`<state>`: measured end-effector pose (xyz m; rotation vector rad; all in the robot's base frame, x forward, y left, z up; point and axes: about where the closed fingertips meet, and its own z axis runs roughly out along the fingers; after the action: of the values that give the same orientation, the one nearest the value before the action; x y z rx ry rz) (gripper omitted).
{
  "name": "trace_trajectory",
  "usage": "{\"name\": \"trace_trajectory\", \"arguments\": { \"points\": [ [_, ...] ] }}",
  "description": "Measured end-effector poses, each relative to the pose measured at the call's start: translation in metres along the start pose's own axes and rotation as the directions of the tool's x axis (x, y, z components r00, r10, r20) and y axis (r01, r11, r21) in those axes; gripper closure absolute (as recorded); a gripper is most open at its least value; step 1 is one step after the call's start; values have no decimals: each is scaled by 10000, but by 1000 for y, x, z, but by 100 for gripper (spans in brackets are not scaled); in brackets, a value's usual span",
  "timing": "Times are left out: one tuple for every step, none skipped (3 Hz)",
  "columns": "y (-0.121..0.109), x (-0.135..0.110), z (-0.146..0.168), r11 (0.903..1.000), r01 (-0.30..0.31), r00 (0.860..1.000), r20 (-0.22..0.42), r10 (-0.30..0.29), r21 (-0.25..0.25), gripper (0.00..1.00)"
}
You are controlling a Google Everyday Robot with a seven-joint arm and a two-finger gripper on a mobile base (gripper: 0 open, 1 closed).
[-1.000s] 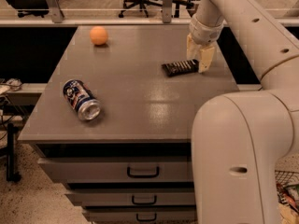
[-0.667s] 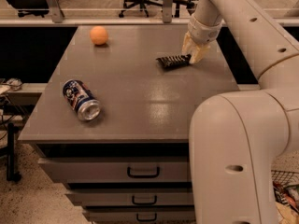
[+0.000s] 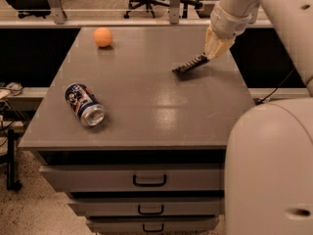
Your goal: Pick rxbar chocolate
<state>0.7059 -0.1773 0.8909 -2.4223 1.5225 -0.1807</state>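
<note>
The rxbar chocolate (image 3: 190,64) is a thin black bar. It hangs tilted above the grey cabinet top (image 3: 151,97), its right end held by my gripper (image 3: 210,54) and its left end lower, near the surface. My gripper is shut on the bar's right end, at the right rear of the top. My arm (image 3: 239,9) comes down from the upper right.
A blue-and-silver drink can (image 3: 84,104) lies on its side at the front left. An orange ball (image 3: 103,37) sits at the back left. Drawers (image 3: 149,179) are below the top. My robot body (image 3: 269,170) fills the lower right. Office chairs stand beyond.
My gripper has closed on the bar's right end and lifted it off the top, moving back and up; the bar now hangs tilted instead of lying flat.
</note>
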Motion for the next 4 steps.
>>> {"name": "trace_trajectory", "arguments": {
  "points": [
    [14,-1,-42,9966,-483,9975,554,446,673,100],
    [25,-8,-78,9842,-1188,9784,1845,936,1311,100],
    [26,-25,-110,9684,-1737,9334,3434,1040,1789,100],
    [22,-43,-129,9577,-2067,8793,4674,919,2004,100]
  ]
}}
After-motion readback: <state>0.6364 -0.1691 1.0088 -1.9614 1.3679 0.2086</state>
